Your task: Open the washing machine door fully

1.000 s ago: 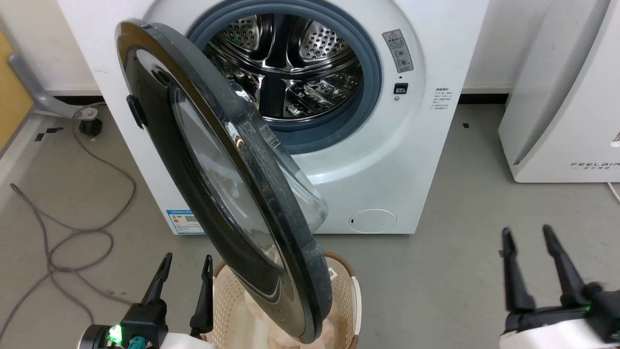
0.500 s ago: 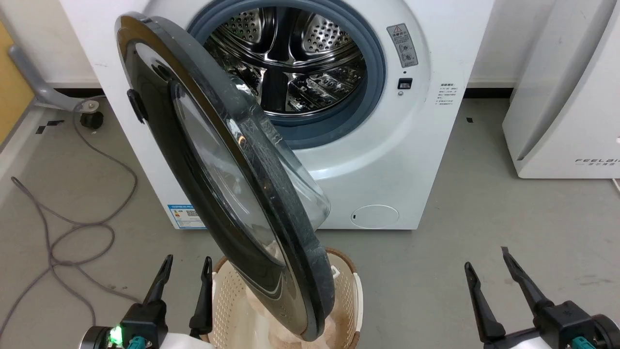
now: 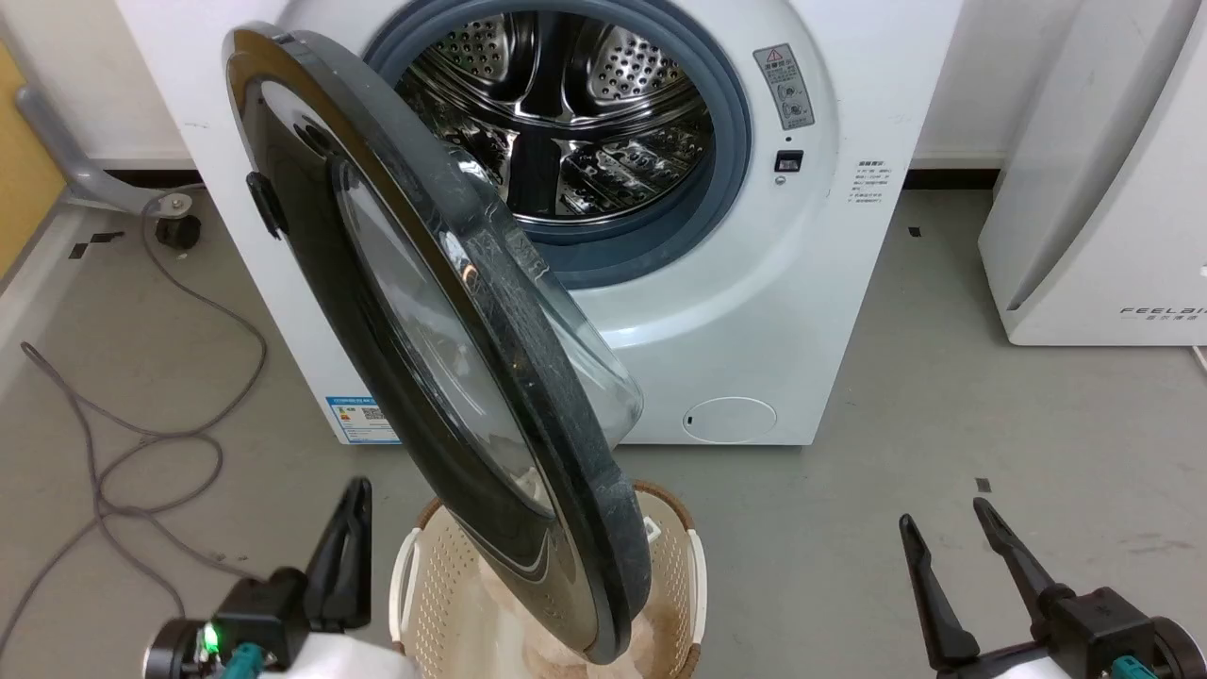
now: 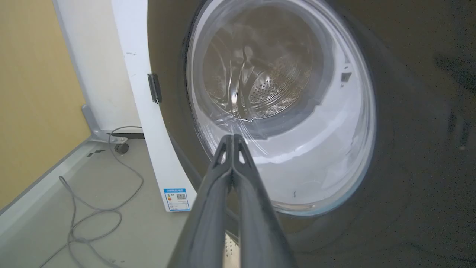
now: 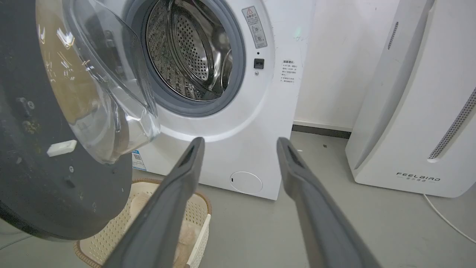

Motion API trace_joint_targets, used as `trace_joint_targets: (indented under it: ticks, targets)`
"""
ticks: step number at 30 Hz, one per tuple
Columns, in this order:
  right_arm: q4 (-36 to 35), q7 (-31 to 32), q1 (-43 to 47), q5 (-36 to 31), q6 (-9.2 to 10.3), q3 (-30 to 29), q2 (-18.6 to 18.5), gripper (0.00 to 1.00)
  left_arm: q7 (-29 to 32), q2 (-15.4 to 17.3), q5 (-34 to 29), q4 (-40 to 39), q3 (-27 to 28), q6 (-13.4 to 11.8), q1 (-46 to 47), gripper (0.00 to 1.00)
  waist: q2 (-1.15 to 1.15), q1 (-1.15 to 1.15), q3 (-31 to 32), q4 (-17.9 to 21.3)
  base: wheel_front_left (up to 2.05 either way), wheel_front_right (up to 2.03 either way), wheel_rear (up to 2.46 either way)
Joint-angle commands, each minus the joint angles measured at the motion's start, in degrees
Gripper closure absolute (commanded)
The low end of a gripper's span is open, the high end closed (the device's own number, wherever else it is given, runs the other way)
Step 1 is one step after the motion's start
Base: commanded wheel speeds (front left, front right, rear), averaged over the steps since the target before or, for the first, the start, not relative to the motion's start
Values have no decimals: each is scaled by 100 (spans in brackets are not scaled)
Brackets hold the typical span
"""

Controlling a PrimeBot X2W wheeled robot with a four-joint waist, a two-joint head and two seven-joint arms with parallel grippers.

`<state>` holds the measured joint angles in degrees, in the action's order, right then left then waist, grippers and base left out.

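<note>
The washing machine (image 3: 754,311) stands with its steel drum exposed. The washing machine door (image 3: 443,358) hangs partly open from its left hinge, its edge swung out toward me over a basket. Low at the left, my left gripper (image 3: 358,490) is shut with nothing in it, just left of the door's lower edge. In the left wrist view its closed fingertips (image 4: 232,137) point at the door's glossy outer face (image 4: 409,149) and its glass. My right gripper (image 3: 943,511) is open over the floor at the lower right, apart from the door; the right wrist view shows the door's inner rim (image 5: 44,178).
A cream perforated basket (image 3: 405,585) with cloth inside sits on the floor under the door. A white FEELAIR appliance (image 3: 1103,189) stands to the right of the machine. A grey cable (image 3: 141,443) loops over the floor at the left, near a castor and a yellow wall.
My left gripper has shut its fingers and shifted slightly left, away from the door. The right gripper dropped lower and inward. The door has not moved.
</note>
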<state>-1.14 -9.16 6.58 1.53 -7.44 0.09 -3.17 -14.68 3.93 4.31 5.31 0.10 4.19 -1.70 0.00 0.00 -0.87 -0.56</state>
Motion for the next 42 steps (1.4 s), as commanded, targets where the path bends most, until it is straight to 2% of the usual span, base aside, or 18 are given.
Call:
trace_joint_targets:
  ticks: [1,14,20,25,30,38,42]
  targets:
    - [-8,-6,-6,14,-5,1,28,0,-32,-22,34,-41,17,-9,100,100,0,0,-3,-2,0,0,0]
    - [-44,41,-12,108,-5,-40,29,0,-32,-60,180,-1145,124,-140,928,100,0,0,8,-24,0,0,0]
    - [-89,69,-1,77,-5,-100,29,0,-17,-73,182,-1885,-104,-179,1591,100,0,0,28,-35,0,0,0]
    - [-139,109,6,-99,-5,-104,29,0,156,-89,345,-2555,-689,-77,2071,100,0,0,45,-13,0,0,0]
    - [-124,124,27,-79,-5,-81,29,0,527,-99,551,-2958,-1539,-11,2200,100,0,0,84,30,0,0,0]
    - [-96,138,85,-189,-5,-105,29,0,1398,-102,988,-3249,-2774,80,1523,100,0,0,124,77,0,0,0]
    - [-107,150,109,-258,-5,-148,29,0,1852,36,1279,-3261,-3321,167,1079,100,0,0,131,27,0,0,0]
